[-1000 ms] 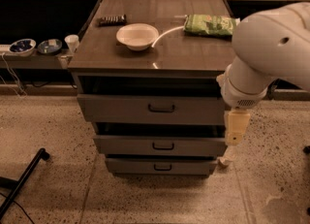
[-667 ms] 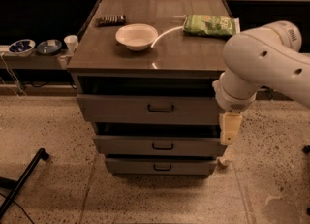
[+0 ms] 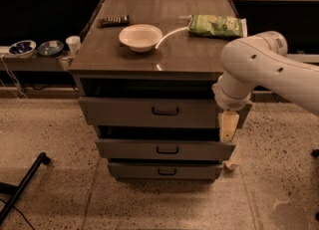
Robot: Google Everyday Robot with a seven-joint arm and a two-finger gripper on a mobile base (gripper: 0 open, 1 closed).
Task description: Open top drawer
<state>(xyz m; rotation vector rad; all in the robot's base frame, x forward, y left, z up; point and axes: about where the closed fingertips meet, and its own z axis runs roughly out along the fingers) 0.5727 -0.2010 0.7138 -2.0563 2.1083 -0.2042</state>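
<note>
A white robot arm (image 3: 264,69) extends in from the right, its pale pincer (image 3: 227,127) pointing down at the right end of the top drawer (image 3: 124,112), seemingly against the edge of the front panel. Whether the pincer is open or closed cannot be told. The top drawer sits directly beneath the table (image 3: 199,57), with a dark gap above its front and its dark handle (image 3: 165,110) at centre. A white bowl (image 3: 140,37) and a green packet (image 3: 216,25) lie on the table.
</note>
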